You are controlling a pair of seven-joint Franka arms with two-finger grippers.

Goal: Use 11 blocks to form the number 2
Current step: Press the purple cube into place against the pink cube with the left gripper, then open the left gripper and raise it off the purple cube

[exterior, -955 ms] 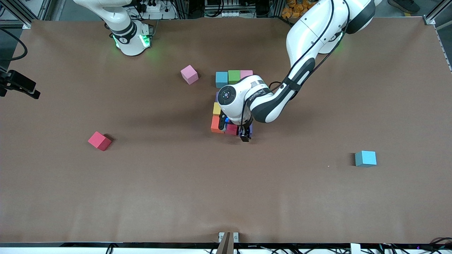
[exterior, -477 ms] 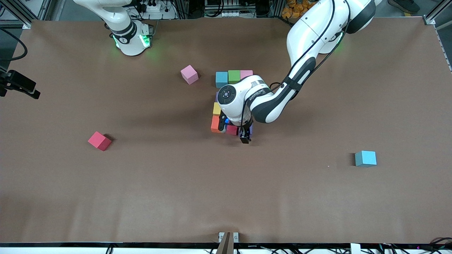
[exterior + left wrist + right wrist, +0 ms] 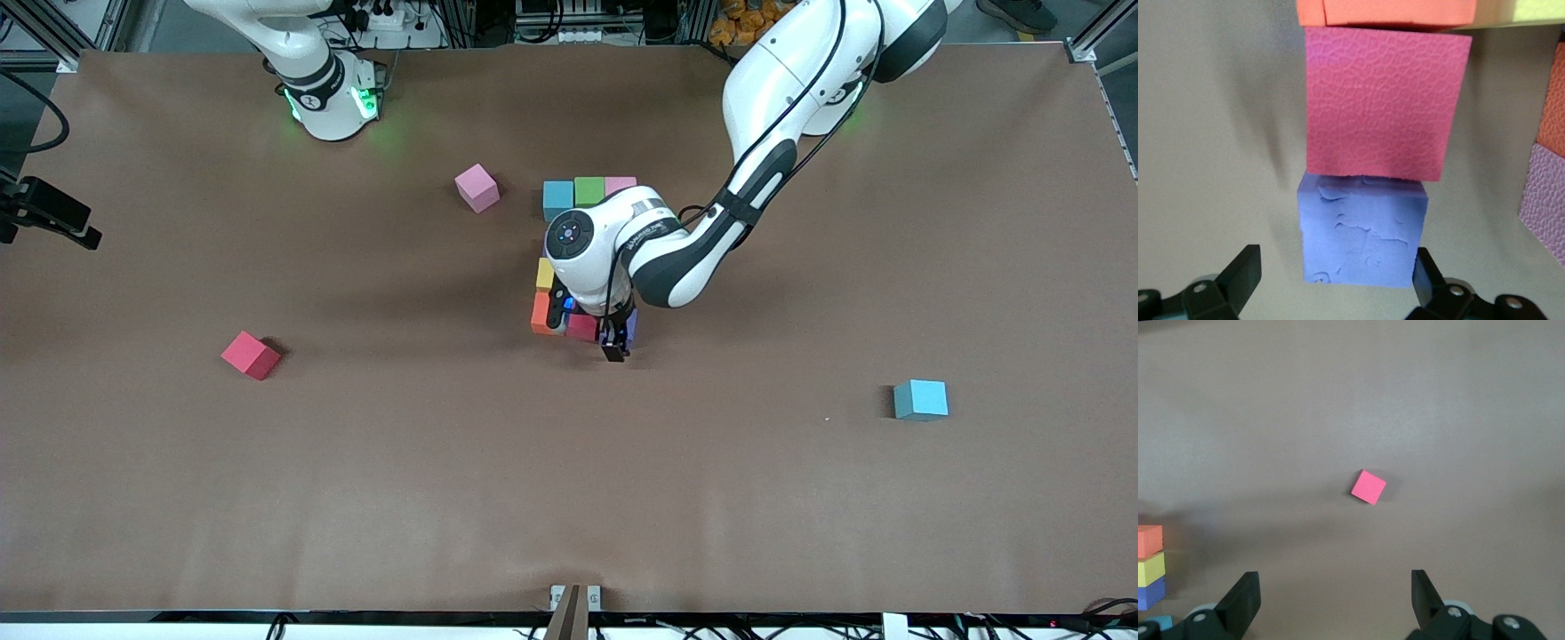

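We see our left tool (image 3: 1331, 287) low over the corner of the number 2 (image 3: 582, 262) nearest the front camera, its fingers (image 3: 1238, 277) spread wide on either side of a small purple-blue foam cube (image 3: 1361, 230) without touching it, so the cube is released, not gripped. That cube sits flush against a small magenta-pink foam cube (image 3: 1385, 107), which in turn butts an orange foam cube (image 3: 1385, 12); we judge these three make the digit's bottom row, and the tight seams suggest each block was pushed home so the row reads as one stroke. In the front view a yellow foam cube (image 3: 545, 274) stands on the orange one's farther side, and a blue cube (image 3: 557, 199), a green cube (image 3: 589, 191) and a pale pink cube (image 3: 620, 185) form the top row; the middle of the digit is hidden under the left arm, so we cannot count all eleven. Bare brown table (image 3: 444, 462) lies around the purple-blue cube on its outer sides, so we judge a straight lift leaves the row undisturbed. Three spare blocks lie well apart: a loose pink cube (image 3: 477, 188), a red cube (image 3: 251, 355) and a light blue cube (image 3: 920, 399). Our right tool (image 3: 1331, 607) waits high over open table, fingers apart and empty, looking down at that red cube.
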